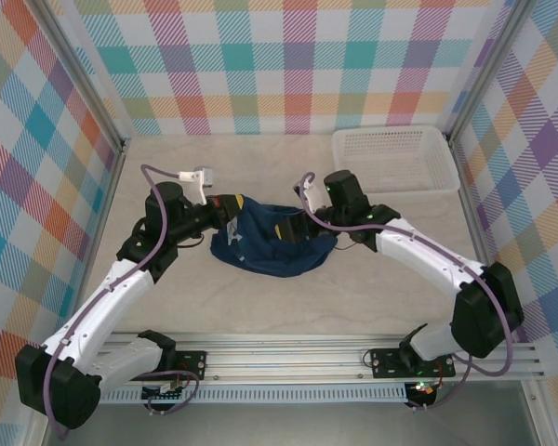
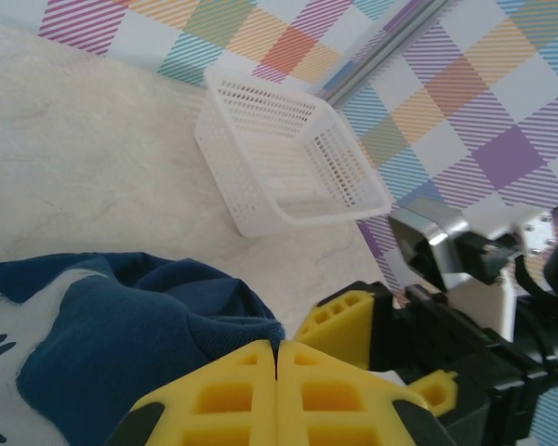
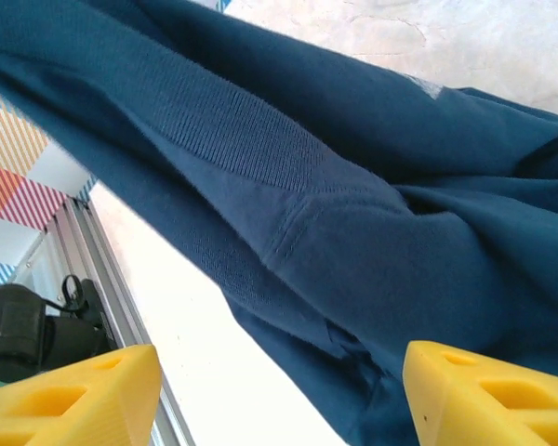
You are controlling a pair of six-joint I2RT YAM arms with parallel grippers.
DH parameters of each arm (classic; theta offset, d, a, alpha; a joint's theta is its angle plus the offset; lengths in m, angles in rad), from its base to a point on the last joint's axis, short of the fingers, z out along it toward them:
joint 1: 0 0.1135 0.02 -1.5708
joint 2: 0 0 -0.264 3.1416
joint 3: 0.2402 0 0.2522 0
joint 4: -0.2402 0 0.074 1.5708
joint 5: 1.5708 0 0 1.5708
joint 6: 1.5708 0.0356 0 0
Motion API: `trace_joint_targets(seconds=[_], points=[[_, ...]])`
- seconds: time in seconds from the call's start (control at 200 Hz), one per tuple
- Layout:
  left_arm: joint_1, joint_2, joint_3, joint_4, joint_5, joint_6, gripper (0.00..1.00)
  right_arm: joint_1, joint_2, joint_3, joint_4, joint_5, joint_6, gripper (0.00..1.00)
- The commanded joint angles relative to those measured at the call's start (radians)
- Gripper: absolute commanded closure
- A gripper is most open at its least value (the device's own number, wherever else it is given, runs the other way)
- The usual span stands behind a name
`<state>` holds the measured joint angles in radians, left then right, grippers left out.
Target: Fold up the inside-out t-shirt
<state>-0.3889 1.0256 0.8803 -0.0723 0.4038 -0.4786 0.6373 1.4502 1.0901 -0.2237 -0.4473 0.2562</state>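
Observation:
The dark navy t-shirt (image 1: 274, 243) hangs from my left gripper over the middle of the table, with a bit of white print on its left side (image 2: 37, 297). My left gripper (image 1: 231, 221) is shut on a ribbed edge of the shirt; its yellow fingers (image 2: 242, 390) meet with the cloth pinched at their tips. My right gripper (image 1: 291, 226) hangs over the shirt's right part. Its yellow fingertips (image 3: 484, 395) stand wide apart, and the shirt (image 3: 353, 186) passes in front of them, not clamped. The right fingers sit lower than the left tips and well to their right.
A white mesh basket (image 1: 395, 158) stands at the back right corner (image 2: 284, 149). An aluminium rail (image 1: 288, 358) runs along the near edge. Chequered walls close off the left, back and right sides.

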Motion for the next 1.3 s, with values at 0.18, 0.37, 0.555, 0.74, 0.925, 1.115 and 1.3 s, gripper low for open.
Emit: trace_joint_targets(seconds=[0.18, 0.37, 0.555, 0.74, 0.925, 1.115, 1.3], points=[[-0.021, -0.019, -0.006, 0.027, 0.031, 0.015, 1.00, 0.024, 0.133, 0.093, 0.128, -0.002, 0.062, 0.69], [-0.045, -0.012, -0.019, 0.056, 0.082, 0.020, 1.00, 0.010, 0.021, 0.108, -0.016, 0.113, -0.082, 1.00], [-0.186, 0.008, -0.061, 0.115, 0.144, 0.057, 1.00, -0.089, -0.154, 0.054, -0.145, 0.147, -0.198, 1.00], [-0.401, 0.141, 0.026, -0.024, 0.168, 0.240, 0.91, -0.144, -0.307, -0.103, -0.260, 0.232, -0.109, 1.00], [-0.416, 0.234, 0.127, -0.140, 0.088, 0.326, 0.49, -0.155, -0.439, -0.291, -0.414, 0.400, 0.120, 1.00], [-0.388, 0.429, 0.270, -0.259, -0.202, 0.288, 0.41, -0.155, -0.473, -0.416, -0.383, 0.418, 0.253, 1.00], [-0.386, 0.704, 0.479, -0.406, -0.337, 0.350, 0.38, -0.156, -0.442, -0.442, -0.333, 0.415, 0.260, 1.00]])
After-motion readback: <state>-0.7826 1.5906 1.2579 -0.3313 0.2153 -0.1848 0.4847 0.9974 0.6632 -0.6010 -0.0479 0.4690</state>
